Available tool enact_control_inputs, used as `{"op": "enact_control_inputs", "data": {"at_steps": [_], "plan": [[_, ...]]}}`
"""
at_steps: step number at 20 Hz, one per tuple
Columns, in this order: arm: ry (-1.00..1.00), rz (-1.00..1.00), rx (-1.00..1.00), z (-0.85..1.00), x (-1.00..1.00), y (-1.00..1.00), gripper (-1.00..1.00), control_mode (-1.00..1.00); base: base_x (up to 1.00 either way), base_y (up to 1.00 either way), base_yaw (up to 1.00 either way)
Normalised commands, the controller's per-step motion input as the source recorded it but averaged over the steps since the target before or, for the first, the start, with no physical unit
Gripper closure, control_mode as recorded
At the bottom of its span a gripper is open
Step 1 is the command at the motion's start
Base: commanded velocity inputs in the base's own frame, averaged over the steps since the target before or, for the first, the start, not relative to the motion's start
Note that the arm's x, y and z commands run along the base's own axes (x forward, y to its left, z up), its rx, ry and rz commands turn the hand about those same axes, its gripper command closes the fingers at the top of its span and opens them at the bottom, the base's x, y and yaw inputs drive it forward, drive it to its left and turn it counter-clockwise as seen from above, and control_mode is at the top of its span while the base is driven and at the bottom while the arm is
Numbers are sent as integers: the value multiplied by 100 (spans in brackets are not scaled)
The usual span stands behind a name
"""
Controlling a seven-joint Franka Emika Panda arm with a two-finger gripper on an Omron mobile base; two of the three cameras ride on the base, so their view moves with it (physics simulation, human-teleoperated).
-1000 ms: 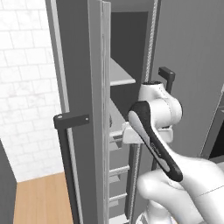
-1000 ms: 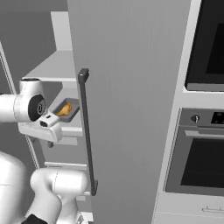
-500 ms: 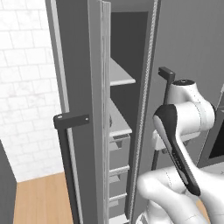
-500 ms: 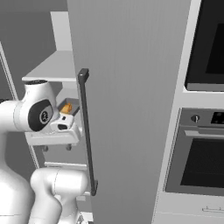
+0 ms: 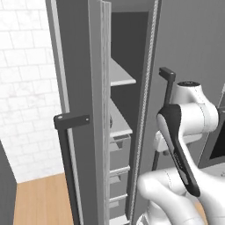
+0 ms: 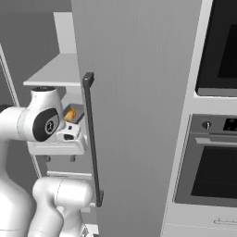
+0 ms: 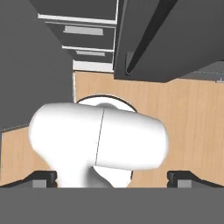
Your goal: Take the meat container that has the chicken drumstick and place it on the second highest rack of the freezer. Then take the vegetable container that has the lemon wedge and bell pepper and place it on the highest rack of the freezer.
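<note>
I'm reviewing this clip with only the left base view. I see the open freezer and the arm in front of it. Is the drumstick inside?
Observer: Yes. In the right base view the chicken drumstick lies inside the freezer, one level below the upper shelf.
Operator: Is the gripper holding anything?
Observer: No. The hand view shows the gripper open, fingertips wide apart, facing the wooden floor.
Operator: What stands right of the freezer?
Observer: An oven with a black window.
</note>
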Motion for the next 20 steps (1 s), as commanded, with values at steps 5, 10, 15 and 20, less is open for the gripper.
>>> {"op": "enact_control_inputs", "data": {"at_steps": [5, 10, 15, 20], "plan": [[0, 0, 0, 0, 0, 0, -100, 100, -33, -20, 0], [0, 0, 0, 0, 0, 0, -100, 100, -8, -74, 0], [0, 0, 0, 0, 0, 0, -100, 100, 0, -100, 1], [0, 0, 0, 0, 0, 0, -100, 100, 0, -100, 12]]}}
